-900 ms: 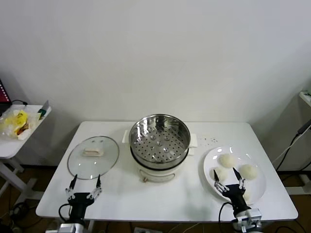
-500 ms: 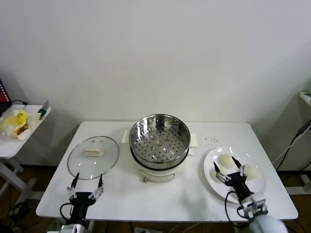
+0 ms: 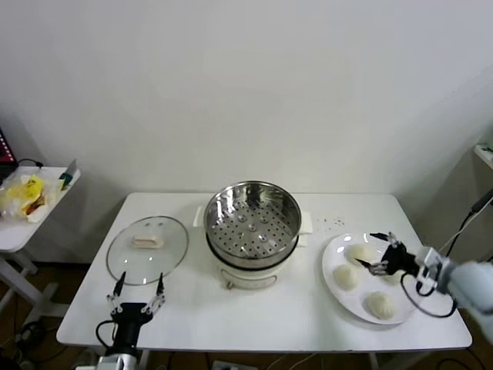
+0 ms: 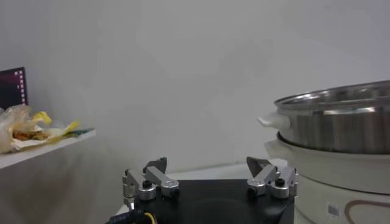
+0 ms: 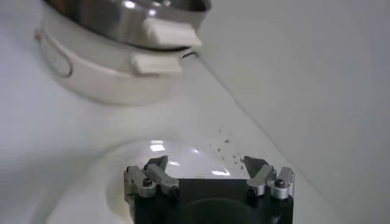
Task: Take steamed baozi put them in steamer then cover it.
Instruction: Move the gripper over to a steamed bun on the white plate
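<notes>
Four steamed baozi (image 3: pixel 357 253) (image 3: pixel 344 276) (image 3: pixel 379 304) lie on a white plate (image 3: pixel 339 297) at the table's right. The steamer (image 3: pixel 253 223) stands at the centre, shiny and empty, and also shows in the left wrist view (image 4: pixel 341 122) and the right wrist view (image 5: pixel 122 18). Its cover (image 3: pixel 148 247) lies flat on the table to its left. My right gripper (image 3: pixel 370 250) (image 5: pixel 205 164) reaches in from the right, open, over the back of the plate beside the rear bun, holding nothing. My left gripper (image 3: pixel 137 285) (image 4: pixel 206 165) is open at the table's front edge, before the cover.
A small side table (image 3: pixel 31 196) with a yellow bag stands off to the left, apart from the work table. The wall is close behind. Bare white tabletop (image 3: pixel 262 308) lies in front of the steamer.
My right arm has swung from the table's front edge round to the right side, and its gripper now points left over the plate. The left gripper has hardly moved.
</notes>
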